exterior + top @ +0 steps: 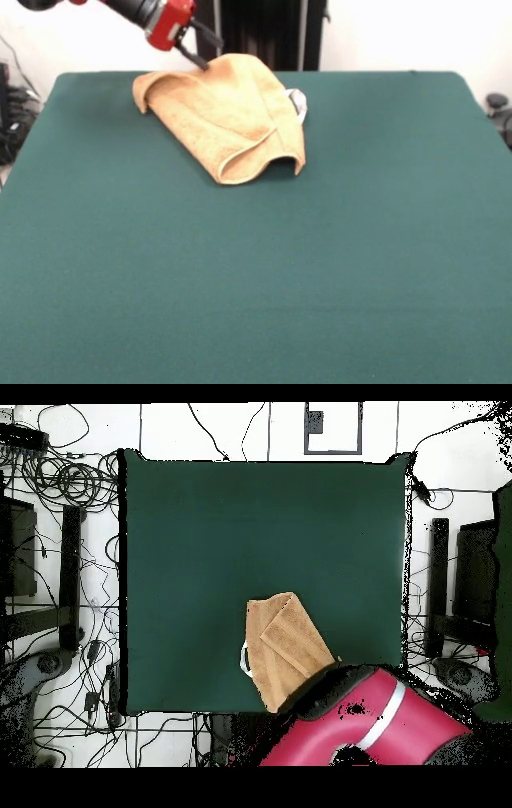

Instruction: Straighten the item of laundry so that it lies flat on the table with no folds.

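Observation:
The item of laundry (pixel 228 116) is a golden-tan towel, folded over itself and bunched near the table's far edge; its front hem curls up in loops. A small white tag (pixel 298 102) sticks out on its right side. My red and black gripper (pixel 210 58) comes in from the upper left and meets the towel's raised far edge. In the overhead view the towel (pixel 285 646) lies doubled near the table's bottom edge. Its lower end and the gripper are hidden there under the red arm (pixel 375 729). The dark green table (pixel 256 272) is far wider than the towel.
Cables and dark equipment (pixel 60 564) lie on the floor around the table (pixel 200 534) in the overhead view. A dark stand (pixel 264 32) rises behind the towel in the front view.

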Tool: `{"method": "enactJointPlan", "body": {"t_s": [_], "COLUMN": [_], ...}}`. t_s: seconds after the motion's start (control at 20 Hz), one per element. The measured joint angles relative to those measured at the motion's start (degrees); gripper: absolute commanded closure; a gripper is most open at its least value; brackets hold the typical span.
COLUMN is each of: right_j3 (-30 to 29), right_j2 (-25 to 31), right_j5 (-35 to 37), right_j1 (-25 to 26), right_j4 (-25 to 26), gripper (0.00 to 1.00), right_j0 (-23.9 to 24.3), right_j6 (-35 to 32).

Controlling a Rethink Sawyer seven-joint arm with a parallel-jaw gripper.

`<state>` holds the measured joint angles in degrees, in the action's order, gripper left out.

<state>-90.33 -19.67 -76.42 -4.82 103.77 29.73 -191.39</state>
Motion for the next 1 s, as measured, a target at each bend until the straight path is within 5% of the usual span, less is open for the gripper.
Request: {"method": "enactJointPlan", "body": {"t_s": [0.35,0.5,1.0], "right_j3": [-0.37,-1.26,-2.59], "right_j2": [0.09,0.09,-0.23], "right_j5": [5.25,5.54,5.6], "right_j1": [-1.4,-3.05,-6.78], "right_j4": [-13.05,-21.48,-30.92], "gripper": [0.0,0.0,0.0], "right_j0": [4.73,7.51,8.29], "right_j6": [5.43,15.15,35.37]}}
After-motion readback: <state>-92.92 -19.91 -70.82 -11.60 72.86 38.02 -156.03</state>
